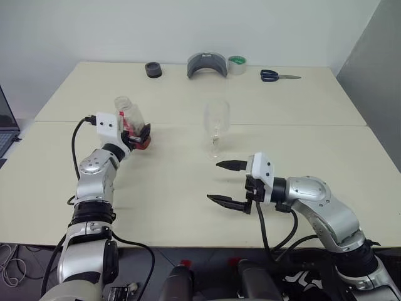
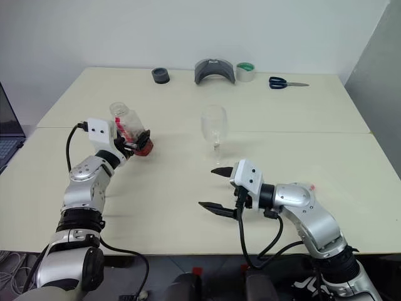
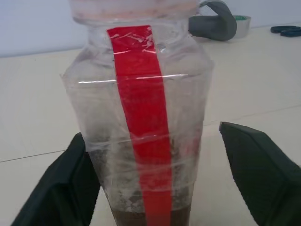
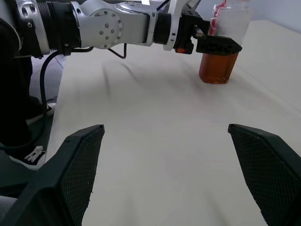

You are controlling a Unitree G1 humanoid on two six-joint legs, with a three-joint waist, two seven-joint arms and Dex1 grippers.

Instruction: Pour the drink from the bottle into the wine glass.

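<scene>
The bottle (image 1: 130, 118), clear plastic with a red strip, stands upright on the table at the left. The reddish-brown drink (image 4: 216, 68) fills its bottom. My left gripper (image 1: 139, 134) reaches level around its lower part. In the left wrist view one finger (image 3: 66, 183) lies against the bottle (image 3: 141, 117), while the other finger (image 3: 254, 165) stands a little off it. The empty wine glass (image 1: 216, 123) stands upright at the table's middle, to the right of the bottle. My right gripper (image 1: 227, 183) hovers open in front of the glass, pointing left, with nothing between its fingers.
Along the table's far edge lie a black round piece (image 1: 153, 69), a grey curved object (image 1: 207, 64), a tape roll (image 1: 237, 64) and blue-handled scissors (image 1: 276, 76). A laptop (image 1: 5, 135) sits at the far left. A seam (image 1: 301, 125) runs across the table behind the glass.
</scene>
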